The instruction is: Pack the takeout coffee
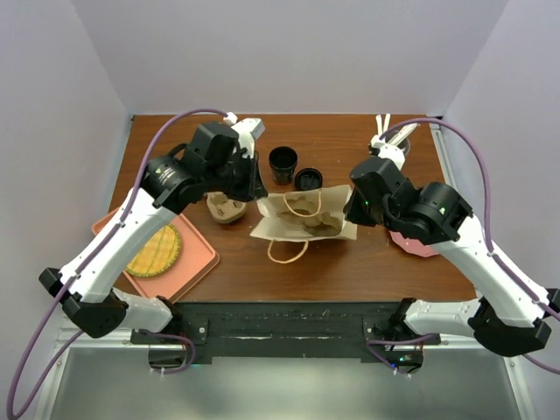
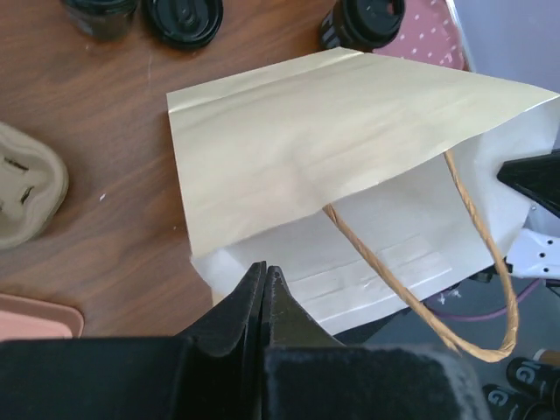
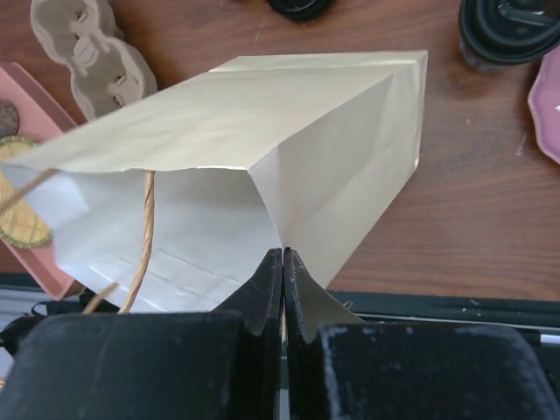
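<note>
counter point(image 1: 350, 262): the bag is held up above it with nothing bracing it, so it could be skewed if the two pinches are pulled unevenly.
paper bag point(image 1: 302, 219): held up in the air between both grippers, with the mouth gaping toward the arm bases. the thin paper could be torn at a pinch point, or the mouth could fold shut once one side is let go.
left gripper point(image 2: 265, 282): fingers pressed together on the lower lip of the bag's mouth, with paper seemingly caught between them. if it slips, the lip would drop.
right gripper point(image 3: 282, 262): fingers pressed together on the side fold at the mouth, also seemingly pinching paper. no gripper is left free for the cup, so one pinch must be given up first.
takeout coffee point(image 3: 507, 31): not yet packed. it stands upright and lidded ahead of the right gripper, off to the right in its wrist view, past the bag's closed end and just beside the pink plate point(image 1: 411, 243). it is hidden under the right arm from above, so it could be knocked over by a careless swing, and a leak is likely if it is laid sideways.
lidless cup point(image 1: 283, 164): ahead of the left gripper, beyond the bag. it could be picked by mistake.
loose lid point(image 1: 308, 179): just beside that cup, with the same risk.
handle point(image 3: 147, 219): draped across the mouth, where the cup could be snagged.
</note>
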